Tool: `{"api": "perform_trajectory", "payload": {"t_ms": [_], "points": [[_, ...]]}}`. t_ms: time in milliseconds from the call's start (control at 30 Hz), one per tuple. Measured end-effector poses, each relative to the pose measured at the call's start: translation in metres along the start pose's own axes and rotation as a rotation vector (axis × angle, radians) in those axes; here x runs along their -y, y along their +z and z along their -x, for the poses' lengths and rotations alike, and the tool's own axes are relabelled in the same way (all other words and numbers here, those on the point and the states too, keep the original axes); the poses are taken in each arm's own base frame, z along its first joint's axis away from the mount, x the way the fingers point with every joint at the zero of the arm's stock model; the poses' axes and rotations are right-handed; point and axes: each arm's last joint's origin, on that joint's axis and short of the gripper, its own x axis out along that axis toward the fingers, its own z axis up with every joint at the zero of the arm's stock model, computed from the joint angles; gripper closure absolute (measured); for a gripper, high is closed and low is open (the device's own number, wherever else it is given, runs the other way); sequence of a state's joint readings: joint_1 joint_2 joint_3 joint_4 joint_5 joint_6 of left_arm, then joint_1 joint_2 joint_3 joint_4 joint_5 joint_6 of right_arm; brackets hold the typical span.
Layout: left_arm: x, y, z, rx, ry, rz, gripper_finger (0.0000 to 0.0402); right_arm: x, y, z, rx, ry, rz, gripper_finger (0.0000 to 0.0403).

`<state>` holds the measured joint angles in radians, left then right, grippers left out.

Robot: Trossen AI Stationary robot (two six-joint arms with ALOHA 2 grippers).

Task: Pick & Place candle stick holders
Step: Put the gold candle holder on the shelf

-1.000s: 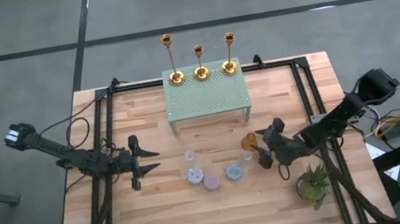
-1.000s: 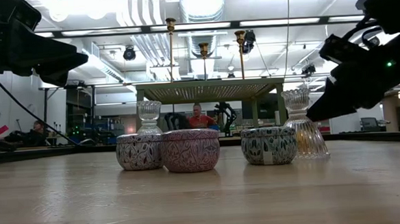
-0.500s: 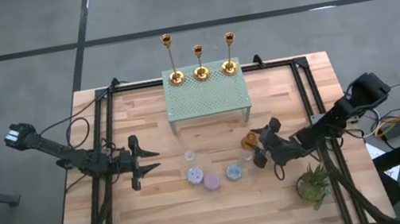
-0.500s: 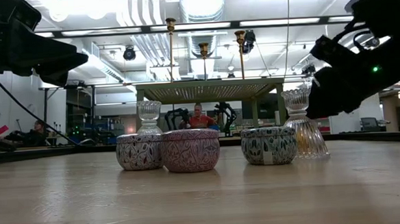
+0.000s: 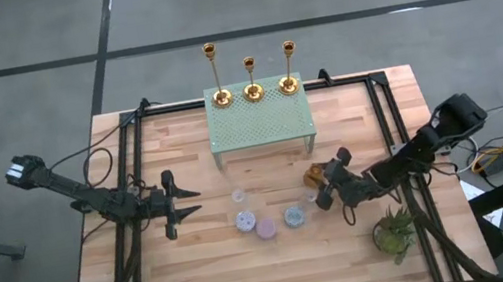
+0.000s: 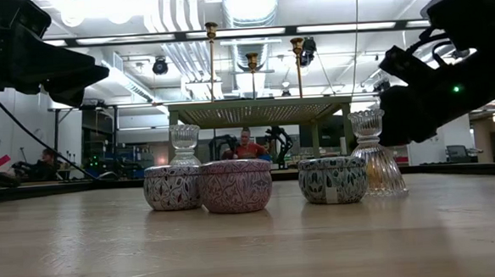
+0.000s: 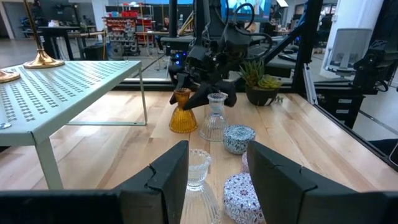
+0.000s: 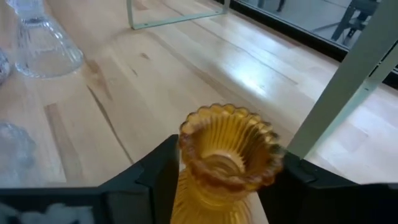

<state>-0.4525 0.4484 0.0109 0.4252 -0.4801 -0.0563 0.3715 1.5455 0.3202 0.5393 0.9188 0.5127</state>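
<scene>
The three gold candle stick holders (image 5: 249, 68) stand in a row on the green perforated stand (image 5: 261, 119) at the surface's far edge. The right pincer (image 8: 217, 180) has closed around the amber ribbed glass holder (image 8: 227, 149). The left pincer (image 5: 183, 202) hovers half-open, gripping nothing, beside the candle tins (image 5: 266, 226).

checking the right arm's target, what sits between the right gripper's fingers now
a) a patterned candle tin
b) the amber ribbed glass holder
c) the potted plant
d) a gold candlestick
b: the right wrist view shows the right gripper with a finger on each side of the amber ribbed glass holder, while the three gold candlesticks stand apart on the green perforated shelf.
</scene>
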Motion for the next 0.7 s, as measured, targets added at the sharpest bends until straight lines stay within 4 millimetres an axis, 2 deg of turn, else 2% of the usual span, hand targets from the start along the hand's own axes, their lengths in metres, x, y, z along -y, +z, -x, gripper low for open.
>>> {"api": "perform_trajectory", "payload": {"t_ms": [200,367,533,700], "points": [[0.0,0.0,0.0,0.0,0.0,0.0,0.0234,0.0006,0.0011,-0.0001,0.002,-0.002,0.011,0.0275],[0.0,0.0,0.0,0.0,0.0,0.0,0.0234,0.0006,0.0013,-0.0001,0.003,-0.002,0.012,0.0276],[0.0,0.0,0.0,0.0,0.0,0.0,0.0234,0.0005,0.0013,-0.0001,0.001,0.002,-0.013,0.026],[0.0,0.0,0.0,0.0,0.0,0.0,0.0234,-0.0001,0.0066,0.0015,0.022,0.016,-0.042,0.0274]]}}
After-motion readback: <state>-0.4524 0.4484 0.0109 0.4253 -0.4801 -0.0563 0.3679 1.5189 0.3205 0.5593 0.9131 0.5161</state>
